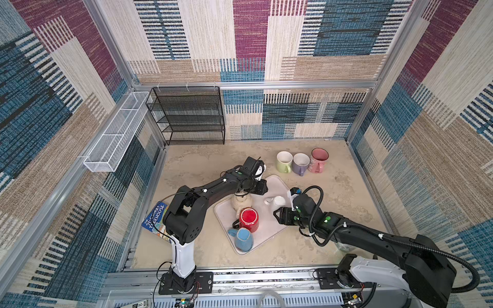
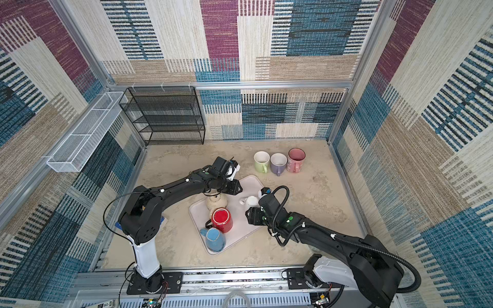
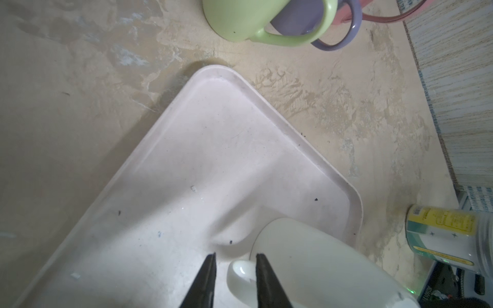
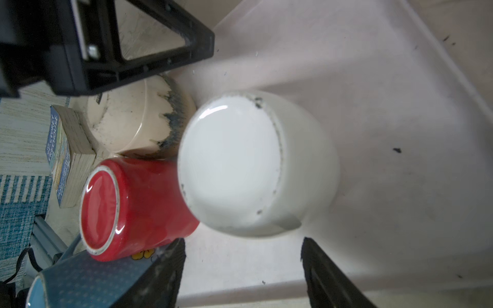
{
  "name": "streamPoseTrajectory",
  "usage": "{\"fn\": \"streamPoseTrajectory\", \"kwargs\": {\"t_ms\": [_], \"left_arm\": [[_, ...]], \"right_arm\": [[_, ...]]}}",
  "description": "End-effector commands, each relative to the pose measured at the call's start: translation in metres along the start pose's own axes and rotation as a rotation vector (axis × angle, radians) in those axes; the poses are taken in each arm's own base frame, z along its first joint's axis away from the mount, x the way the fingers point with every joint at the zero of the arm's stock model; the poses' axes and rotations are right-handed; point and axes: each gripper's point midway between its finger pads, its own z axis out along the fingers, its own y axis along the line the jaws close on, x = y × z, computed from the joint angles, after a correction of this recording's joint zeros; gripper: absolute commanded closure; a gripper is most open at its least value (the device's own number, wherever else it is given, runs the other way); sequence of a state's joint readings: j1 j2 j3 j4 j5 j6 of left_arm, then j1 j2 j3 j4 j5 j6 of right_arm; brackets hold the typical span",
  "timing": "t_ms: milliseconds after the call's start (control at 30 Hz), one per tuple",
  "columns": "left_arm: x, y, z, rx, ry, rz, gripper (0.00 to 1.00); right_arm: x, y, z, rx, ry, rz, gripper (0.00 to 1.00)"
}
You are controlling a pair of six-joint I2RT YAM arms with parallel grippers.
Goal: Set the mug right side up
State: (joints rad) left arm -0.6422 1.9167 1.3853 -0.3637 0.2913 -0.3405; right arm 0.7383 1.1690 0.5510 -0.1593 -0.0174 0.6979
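Patchwork woven panels in blue, maroon and beige are enclosing a mottled beige tabletop [image 1: 208, 160]. Near its centre a pale pink tray [image 1: 276, 185] is lying askew, carrying four mugs, all sitting upside down. The white mug [image 1: 278, 200] is resting base-up at about 2 o'clock on the tray, its handle pointing toward 9 o'clock. A cream mug [image 1: 241, 204] is sitting at 10 o'clock, a red mug [image 1: 249, 219] near the middle, and a blue mug [image 1: 243, 240] at 6 o'clock.

The left gripper [image 3: 235, 256] is hanging over the white mug's handle. Its jaws are standing narrowly parted, with the handle showing between them and a gap on one side, so it is grasping nothing. The right gripper [image 4: 242, 241] is hovering at about 5 o'clock from the white mug, jaws spread wide and released, with the mug just ahead of the fingertips.

At 1 o'clock on the tabletop a green mug [image 1: 284, 161], a purple mug [image 1: 301, 164] and a pink mug [image 1: 318, 159] are standing upright, close together. A black mesh shelf [image 1: 186, 114] is standing at 11 o'clock, and a book [image 1: 156, 221] is lying at 8 o'clock.
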Motion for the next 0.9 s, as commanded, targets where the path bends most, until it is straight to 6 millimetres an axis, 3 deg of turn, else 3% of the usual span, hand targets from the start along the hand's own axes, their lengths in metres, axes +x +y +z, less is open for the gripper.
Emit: {"fn": "streamPoseTrajectory", "kwargs": {"t_ms": [0, 233, 467, 867], "left_arm": [[0.003, -0.006, 0.004, 0.007, 0.016, 0.013, 0.70], [0.014, -0.015, 0.013, 0.013, 0.043, 0.037, 0.71], [0.025, -0.018, 0.006, 0.012, 0.043, 0.039, 0.71], [0.046, -0.048, 0.011, 0.036, 0.055, 0.086, 0.72]], "right_arm": [[-0.016, 0.001, 0.000, -0.011, -0.051, 0.002, 0.31], [-0.026, -0.013, 0.001, -0.004, -0.059, 0.017, 0.35], [-0.036, -0.024, 0.006, 0.021, -0.070, 0.016, 0.37], [-0.050, -0.047, 0.009, 0.077, -0.094, 0.023, 0.39]]}}
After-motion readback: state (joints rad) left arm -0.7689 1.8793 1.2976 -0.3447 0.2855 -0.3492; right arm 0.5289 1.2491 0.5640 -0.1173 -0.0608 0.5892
